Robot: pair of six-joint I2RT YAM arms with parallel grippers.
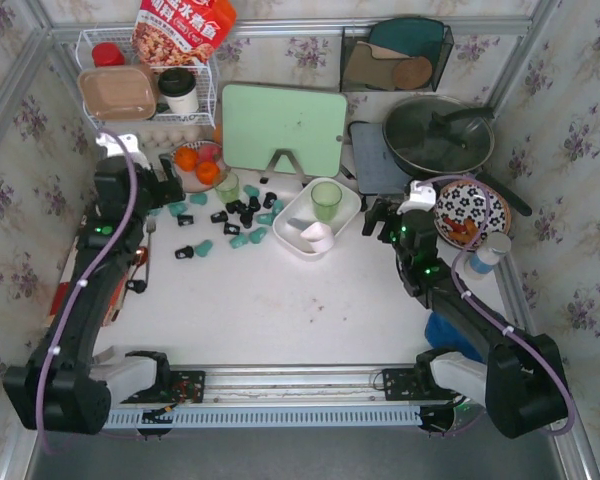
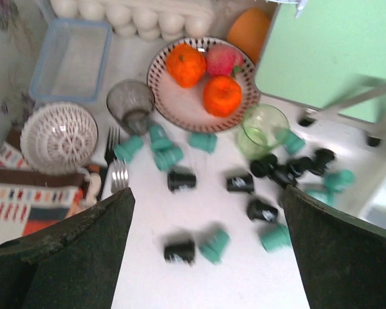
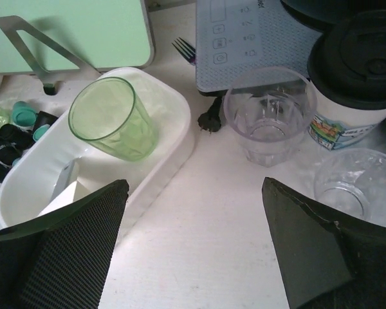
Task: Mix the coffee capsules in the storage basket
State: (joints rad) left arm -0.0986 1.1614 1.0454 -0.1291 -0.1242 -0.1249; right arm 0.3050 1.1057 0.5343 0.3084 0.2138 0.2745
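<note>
Left wrist view: left hand (image 2: 206,199) released, empty, over capsules (image 2: 181,180) scattered on counter (image 2: 180,283), probably to gather them; right hand (image 3: 194,193) released, empty, near basket (image 3: 170,145) holding green cup (image 3: 112,119).

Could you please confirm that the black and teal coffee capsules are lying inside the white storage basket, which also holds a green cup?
Not quite. The coffee capsules lie scattered on the table, to the left of the storage basket, not inside it. The basket does hold the green cup. The top external view shows this.
</note>
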